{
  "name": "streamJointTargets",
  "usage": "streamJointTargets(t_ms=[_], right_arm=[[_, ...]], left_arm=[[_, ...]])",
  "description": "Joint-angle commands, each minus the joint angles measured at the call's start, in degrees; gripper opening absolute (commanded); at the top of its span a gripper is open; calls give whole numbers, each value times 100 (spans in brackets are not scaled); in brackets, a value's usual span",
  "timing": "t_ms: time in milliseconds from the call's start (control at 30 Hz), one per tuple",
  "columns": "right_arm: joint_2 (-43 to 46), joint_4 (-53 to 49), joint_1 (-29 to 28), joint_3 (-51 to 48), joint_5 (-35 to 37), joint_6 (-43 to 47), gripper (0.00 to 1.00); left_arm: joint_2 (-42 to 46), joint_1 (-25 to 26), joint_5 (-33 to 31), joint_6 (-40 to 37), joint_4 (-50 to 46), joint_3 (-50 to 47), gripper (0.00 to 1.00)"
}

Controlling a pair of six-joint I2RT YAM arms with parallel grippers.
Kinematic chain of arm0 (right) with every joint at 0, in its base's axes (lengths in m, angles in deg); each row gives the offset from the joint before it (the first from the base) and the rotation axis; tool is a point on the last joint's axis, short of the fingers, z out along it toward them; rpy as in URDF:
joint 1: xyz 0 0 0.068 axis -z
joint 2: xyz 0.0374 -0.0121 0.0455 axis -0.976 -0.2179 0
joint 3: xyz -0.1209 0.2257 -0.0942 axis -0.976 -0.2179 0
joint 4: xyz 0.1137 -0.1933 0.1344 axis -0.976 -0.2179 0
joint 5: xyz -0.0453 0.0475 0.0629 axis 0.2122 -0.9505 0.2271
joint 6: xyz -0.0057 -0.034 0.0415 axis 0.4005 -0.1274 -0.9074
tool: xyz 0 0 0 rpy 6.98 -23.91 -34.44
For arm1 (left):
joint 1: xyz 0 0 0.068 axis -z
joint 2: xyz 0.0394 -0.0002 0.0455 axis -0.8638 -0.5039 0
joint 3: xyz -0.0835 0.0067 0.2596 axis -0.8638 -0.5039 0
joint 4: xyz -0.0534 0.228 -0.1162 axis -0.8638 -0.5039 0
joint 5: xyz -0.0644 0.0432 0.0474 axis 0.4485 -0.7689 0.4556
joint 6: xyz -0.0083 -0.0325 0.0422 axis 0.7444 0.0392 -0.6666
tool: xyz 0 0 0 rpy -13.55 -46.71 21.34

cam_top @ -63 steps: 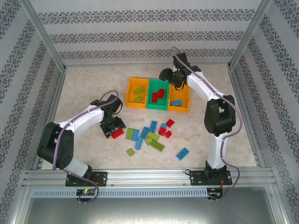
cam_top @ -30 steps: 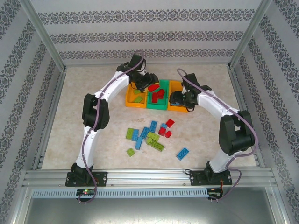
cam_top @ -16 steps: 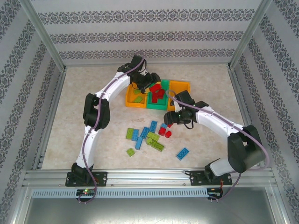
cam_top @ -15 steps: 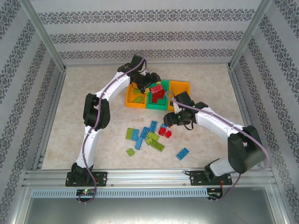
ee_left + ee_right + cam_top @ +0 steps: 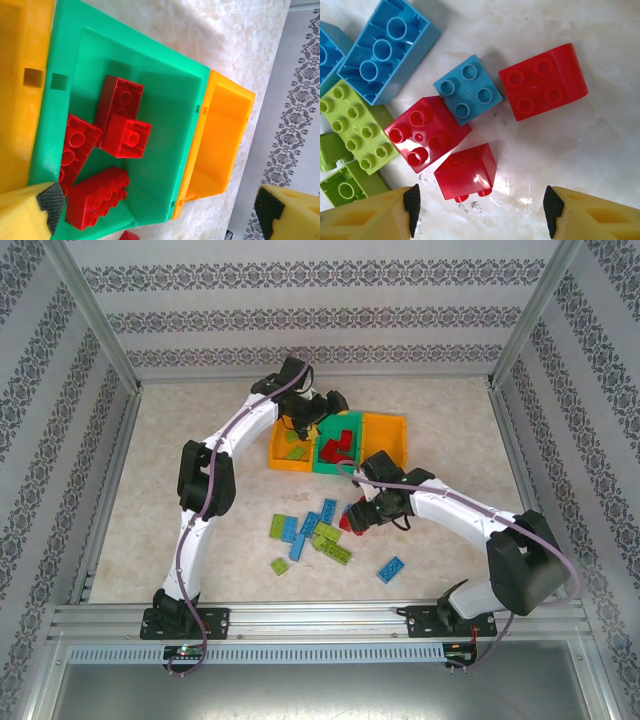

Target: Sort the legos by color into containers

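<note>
Right wrist view cuts off lime legos.

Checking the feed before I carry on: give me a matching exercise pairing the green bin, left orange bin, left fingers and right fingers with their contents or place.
1. green bin
2. left orange bin
3. left fingers
4. right fingers

A. over loose legos
B. lime legos inside
C. red legos inside
D. spread wide over the green bin

Pairs: 1-C, 2-B, 3-D, 4-A.
</note>
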Motion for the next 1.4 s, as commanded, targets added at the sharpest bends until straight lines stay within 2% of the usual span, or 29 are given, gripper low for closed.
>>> streamJointTargets(t_ms=[0, 200, 667, 800, 1033, 1233, 1367], right_arm=[[-219, -191, -73, 9, 129, 291, 66], [-450, -309, -201, 123, -145, 545, 56], [-1164, -443, -407, 569, 70, 825, 55], [-1274, -516, -415, 635, 99, 849, 46], [-1005, -708, -412, 600, 294, 868, 34], [-448, -635, -183, 695, -60, 744, 33], [-369, -338, 188, 1034, -349, 527, 34]], left_arm=[[305, 79, -71, -142, -28, 84, 100], [486, 70, -160, -188, -31, -100, 100], [735, 66, -170, -170, 136, -522, 100], [798, 53, -202, -175, 154, -631, 100], [892, -4, -185, -138, 249, -835, 100], [898, -26, -187, -148, 278, -868, 100], [899, -52, -195, -250, 186, -892, 100]])
